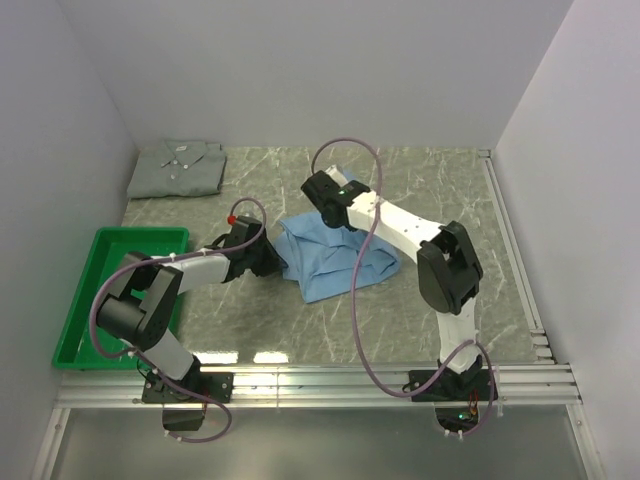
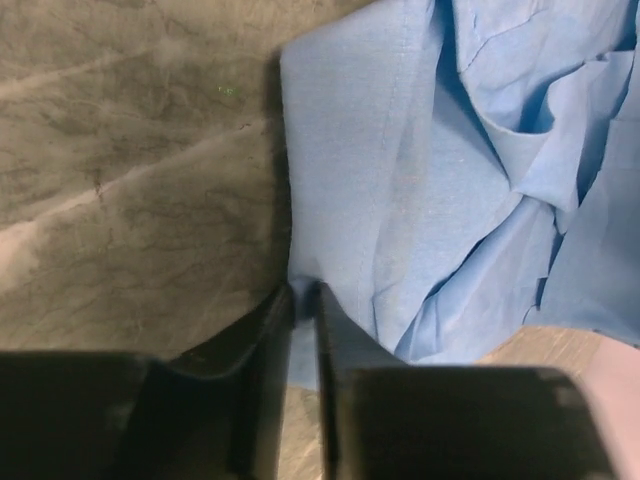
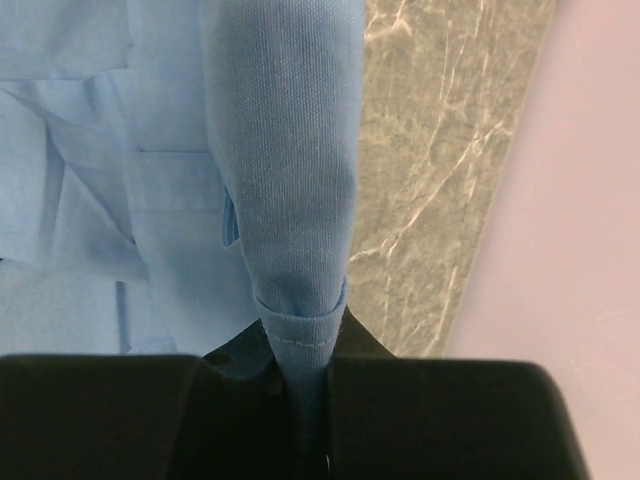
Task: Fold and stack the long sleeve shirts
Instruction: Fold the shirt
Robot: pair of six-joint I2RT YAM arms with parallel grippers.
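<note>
Top external view: two shirts on the table (image 1: 450, 180), one tray, two arms.

The grey-green shirt (image 1: 178, 168) lies folded flat at the far left corner, well apart from both arms. The blue shirt (image 1: 335, 258) lies crumpled near the middle of the table, not folded. A green tray (image 1: 120, 250) sits along the left edge, near corner; the left arm's elbow covers part of it.

The left end effector (image 2: 305, 295) is low at the blue shirt's left edge, fingers nearly together on a strip of its hem. The right end effector (image 3: 300, 340) is at the shirt's far edge, clamped on a cuffed fold that rises tight from the cloth.

Obstructions: a purple cable (image 1: 365, 270) loops across the blue shirt, and the right arm hides the shirt's far right part. Collar and buttons of the blue shirt cannot be made out.
</note>
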